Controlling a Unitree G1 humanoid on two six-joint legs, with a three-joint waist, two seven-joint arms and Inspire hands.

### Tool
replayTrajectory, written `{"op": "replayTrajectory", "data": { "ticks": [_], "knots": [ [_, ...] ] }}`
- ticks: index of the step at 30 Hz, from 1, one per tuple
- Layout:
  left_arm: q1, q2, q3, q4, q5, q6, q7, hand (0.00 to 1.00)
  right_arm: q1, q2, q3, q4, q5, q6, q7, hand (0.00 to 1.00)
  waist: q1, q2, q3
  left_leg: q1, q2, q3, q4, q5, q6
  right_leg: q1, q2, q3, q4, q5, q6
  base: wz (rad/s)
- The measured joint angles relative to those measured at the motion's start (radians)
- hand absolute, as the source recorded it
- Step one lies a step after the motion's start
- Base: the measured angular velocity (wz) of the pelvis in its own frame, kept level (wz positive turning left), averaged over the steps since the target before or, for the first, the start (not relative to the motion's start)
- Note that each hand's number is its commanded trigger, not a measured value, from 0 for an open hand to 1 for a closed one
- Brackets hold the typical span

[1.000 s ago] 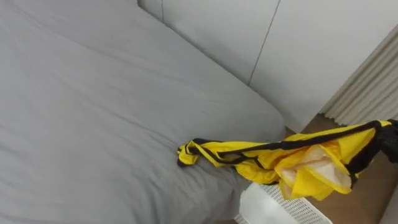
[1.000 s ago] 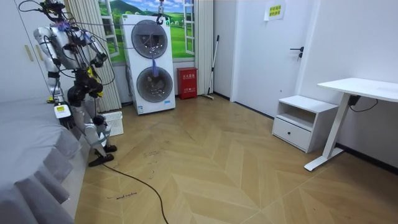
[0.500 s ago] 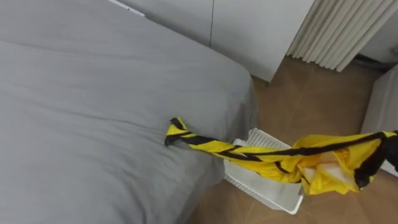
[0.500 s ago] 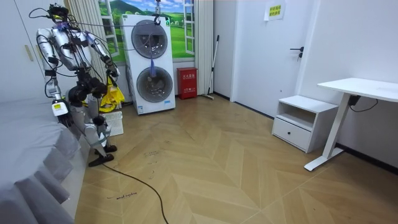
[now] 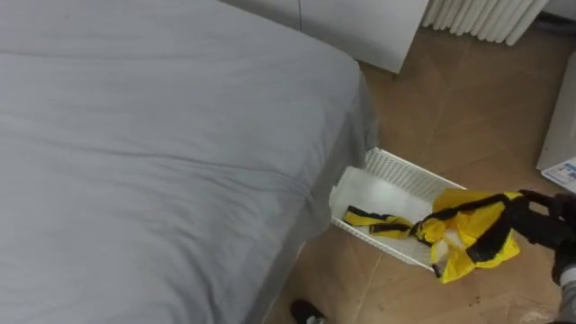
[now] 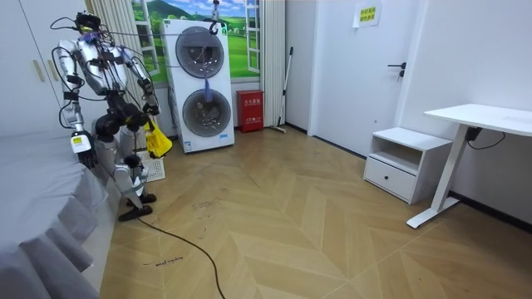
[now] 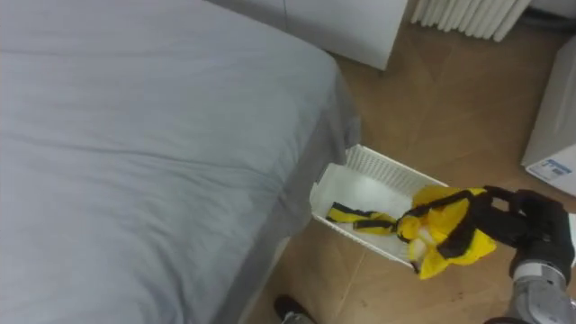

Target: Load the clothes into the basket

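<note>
Silver torso and arms, black right hand, grey wrist

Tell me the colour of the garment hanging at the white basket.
The garment is bright yellow with black trim, clearest in the left eye view.

**Garment**: bright yellow with black bands and trim. **Basket**: white, its wall a fine lattice. **Bed**: plain grey, no pattern. **Floor**: tan wood laid in herringbone. **Right hand**, at 3 o'clock: black. **Curtain**, at 1 o'clock: white, ribbed vertically. **Washer**, room view: white with dark round doors.
</note>
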Motion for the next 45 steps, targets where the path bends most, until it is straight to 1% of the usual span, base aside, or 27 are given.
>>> {"op": "replayTrajectory", "data": {
  "ticks": [1,2,4,5,6,7,9,10,11,12,14,15,17,18,21,27,34,38,41,43,45],
  "knots": [
    [-0.002,0.000,-0.001,0.000,0.000,-0.001,0.000,0.00,-0.001,0.000,0.004,0.006,-0.002,-0.003,0.000,1.00,0.003,0.000,-0.0001,-0.002,0.000,-0.003,0.000,0.000,0.000,-0.002,0.000,-0.001,0.000,0.000,0.000,0.09],
    [-0.002,0.001,-0.009,0.000,-0.006,-0.010,0.000,0.00,-0.009,-0.001,0.016,0.017,-0.005,-0.009,-0.005,1.00,0.005,0.000,0.0000,-0.006,-0.001,-0.001,-0.001,0.000,0.001,-0.009,-0.001,-0.004,0.004,0.000,-0.001,0.09],
    [-0.002,0.002,-0.031,0.000,-0.020,-0.020,0.000,0.00,-0.019,-0.003,0.035,0.028,-0.010,-0.011,-0.024,1.00,0.008,0.000,-0.0002,-0.010,-0.005,-0.002,-0.003,0.003,0.004,-0.018,-0.002,-0.007,0.014,-0.005,-0.004,0.07],
    [-0.004,0.005,-0.038,0.000,-0.032,-0.022,0.000,0.00,-0.027,-0.004,0.057,0.041,-0.013,-0.015,-0.035,0.82,0.011,0.000,-0.0005,-0.013,-0.012,-0.004,-0.007,0.004,0.007,-0.022,-0.003,-0.008,0.015,-0.006,-0.005,0.08],
    [-0.004,0.008,-0.050,0.001,-0.049,-0.023,0.002,0.00,-0.033,-0.004,0.079,0.056,-0.014,-0.019,-0.038,0.50,0.012,0.000,-0.0005,-0.021,-0.014,-0.010,-0.011,0.008,0.012,-0.030,-0.004,-0.012,0.015,-0.006,-0.006,0.08],
    [-0.004,0.010,-0.055,0.001,-0.052,-0.024,0.002,0.00,-0.035,-0.003,0.089,0.063,-0.014,-0.019,-0.038,0.00,0.014,0.000,-0.0005,-0.024,-0.014,-0.011,-0.013,0.009,0.014,-0.032,-0.005,-0.013,0.015,-0.006,-0.006,0.15],
    [-0.009,0.013,-0.077,0.000,-0.056,-0.032,0.003,0.00,-0.037,0.000,0.115,0.093,-0.014,-0.019,-0.038,0.00,0.018,0.005,-0.0037,-0.039,-0.014,-0.029,-0.016,0.012,0.016,-0.045,-0.011,-0.028,0.015,-0.004,-0.015,0.20],
    [-0.011,0.013,-0.078,0.000,-0.056,-0.033,0.003,0.00,-0.038,0.002,0.117,0.099,-0.014,-0.019,-0.038,0.00,0.021,0.005,-0.0037,-0.041,-0.015,-0.032,-0.015,0.012,0.016,-0.046,-0.012,-0.033,0.014,-0.004,-0.016,0.22],
    [-0.015,0.013,-0.085,0.000,-0.057,-0.036,0.005,0.00,-0.036,0.006,0.120,0.109,-0.013,-0.019,-0.043,0.00,0.025,0.005,-0.0040,-0.042,-0.015,-0.040,-0.015,0.015,0.016,-0.046,-0.014,-0.042,0.015,-0.003,-0.023,0.20],
    [-0.015,0.014,-0.091,0.000,-0.063,-0.042,0.007,0.00,-0.037,0.010,0.126,0.120,-0.012,-0.020,-0.047,0.00,0.027,0.005,-0.0039,-0.044,-0.015,-0.052,-0.015,0.032,0.017,-0.046,-0.015,-0.053,0.018,-0.008,-0.028,0.21],
    [-0.013,0.015,-0.099,-0.004,-0.063,-0.051,0.009,0.00,-0.038,0.011,0.137,0.125,-0.011,-0.025,-0.049,0.00,0.030,0.004,-0.0042,-0.050,-0.015,-0.061,-0.008,0.056,0.016,-0.052,-0.018,-0.068,0.031,-0.019,-0.031,0.26],
    [-0.014,0.020,-0.114,-0.013,-0.063,-0.053,0.009,0.00,-0.041,0.012,0.138,0.129,-0.007,-0.033,-0.049,0.00,0.030,0.006,-0.0052,-0.060,-0.017,-0.073,0.002,0.058,0.013,-0.060,-0.023,-0.081,0.034,-0.023,-0.032,0.29],
    [-0.014,0.024,-0.118,-0.019,-0.063,-0.055,0.009,0.00,-0.047,0.020,0.142,0.133,-0.005,-0.034,-0.048,0.00,0.032,0.002,-0.0053,-0.066,-0.022,-0.091,0.008,0.068,0.009,-0.063,-0.028,-0.093,0.043,-0.031,-0.035,0.28],
    [-0.014,0.024,-0.119,-0.021,-0.063,-0.059,0.009,0.00,-0.047,0.022,0.143,0.134,-0.005,-0.035,-0.045,0.00,0.032,0.001,-0.0053,-0.072,-0.023,-0.111,0.021,0.068,0.009,-0.064,-0.033,-0.101,0.050,-0.043,-0.030,0.24],
    [-0.009,0.024,-0.119,-0.031,-0.063,-0.065,0.018,0.00,-0.062,0.034,0.153,0.134,0.004,-0.041,-0.044,0.00,0.032,-0.004,-0.0046,-0.078,-0.023,-0.138,0.032,0.069,0.009,-0.064,-0.035,-0.106,0.049,-0.049,-0.029,0.08],
    [-0.005,0.025,-0.121,-0.041,-0.063,-0.067,0.024,0.00,-0.073,0.038,0.192,0.137,0.036,-0.042,-0.044,0.00,0.032,-0.008,-0.0043,-0.081,-0.024,-0.149,0.037,0.069,0.008,-0.062,-0.036,-0.107,0.048,-0.053,-0.032,0.00],
    [-0.002,0.024,-0.126,-0.040,-0.065,-0.067,0.024,0.00,-0.068,0.047,0.206,0.145,0.027,-0.041,-0.020,0.00,0.039,-0.008,-0.0046,-0.075,-0.024,-0.147,0.036,0.068,0.008,-0.055,-0.036,-0.107,0.047,-0.055,-0.033,0.00],
    [0.001,0.018,-0.126,-0.040,-0.065,-0.067,0.024,0.00,-0.064,0.052,0.203,0.140,0.024,-0.041,0.002,0.00,0.042,-0.008,-0.0047,-0.053,-0.025,-0.150,0.036,0.068,0.008,-0.030,-0.038,-0.110,0.044,-0.054,-0.040,0.01],
    [0.003,0.014,-0.131,-0.038,-0.062,-0.067,0.024,0.00,-0.042,0.053,0.201,0.111,0.024,-0.041,0.023,0.00,0.045,-0.007,-0.0049,-0.025,-0.027,-0.164,0.036,0.068,0.008,0.003,-0.046,-0.127,0.041,-0.060,-0.041,0.13],
    [0.002,0.013,-0.142,-0.037,-0.060,-0.067,0.023,0.00,-0.024,0.055,0.194,0.103,0.028,-0.041,0.026,0.00,0.058,-0.007,-0.0055,0.003,-0.026,-0.170,0.034,0.068,0.008,0.040,-0.051,-0.141,0.026,-0.060,-0.042,0.19],
    [0.003,0.013,-0.156,-0.045,-0.035,-0.067,0.019,0.00,0.001,0.062,0.192,0.096,0.028,-0.042,0.026,0.00,0.072,-0.006,-0.0072,0.037,-0.026,-0.199,0.026,0.068,0.007,0.085,-0.060,-0.173,0.007,-0.064,-0.043,0.32]
  ]
}}
